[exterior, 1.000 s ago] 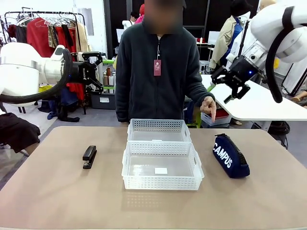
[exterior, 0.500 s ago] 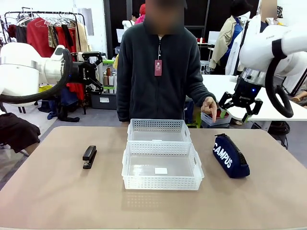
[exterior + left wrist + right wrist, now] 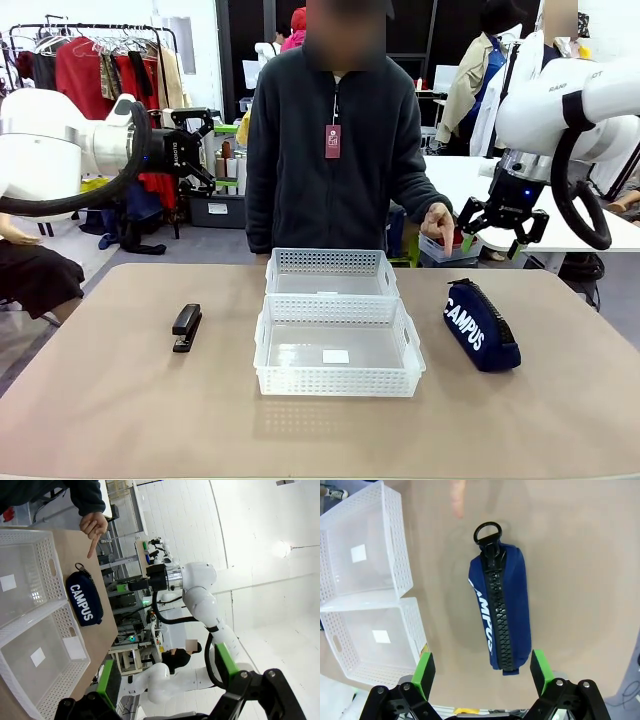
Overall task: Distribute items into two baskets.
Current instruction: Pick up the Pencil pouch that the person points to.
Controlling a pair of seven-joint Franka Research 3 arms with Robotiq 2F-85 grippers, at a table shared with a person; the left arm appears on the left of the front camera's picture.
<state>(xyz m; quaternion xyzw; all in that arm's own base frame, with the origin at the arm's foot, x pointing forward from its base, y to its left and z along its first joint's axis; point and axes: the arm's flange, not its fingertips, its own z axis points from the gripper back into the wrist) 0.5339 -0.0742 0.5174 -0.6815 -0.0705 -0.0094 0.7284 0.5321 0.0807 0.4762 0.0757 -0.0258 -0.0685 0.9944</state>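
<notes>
The navy "CAMPUS" pouch lies on the table to the right of the baskets, and the black stapler lies to their left. The two white lattice baskets stand side by side mid-table, one far and one near. My right gripper hangs open, pointing down, above the pouch's far end. From its wrist, the pouch lies zip up between the open fingers. My left gripper is open, held high at the left, away from the table. Its wrist view shows the pouch and both baskets.
A person stands at the far side; one hand points down at the table near the pouch's far end, and the finger shows beyond the zip ring. A white table and a clothes rack stand behind.
My right arm has swung down and slightly outward, turning its open gripper from tilted in the air to pointing down over the pouch. The left arm, the items and the baskets have not moved.
</notes>
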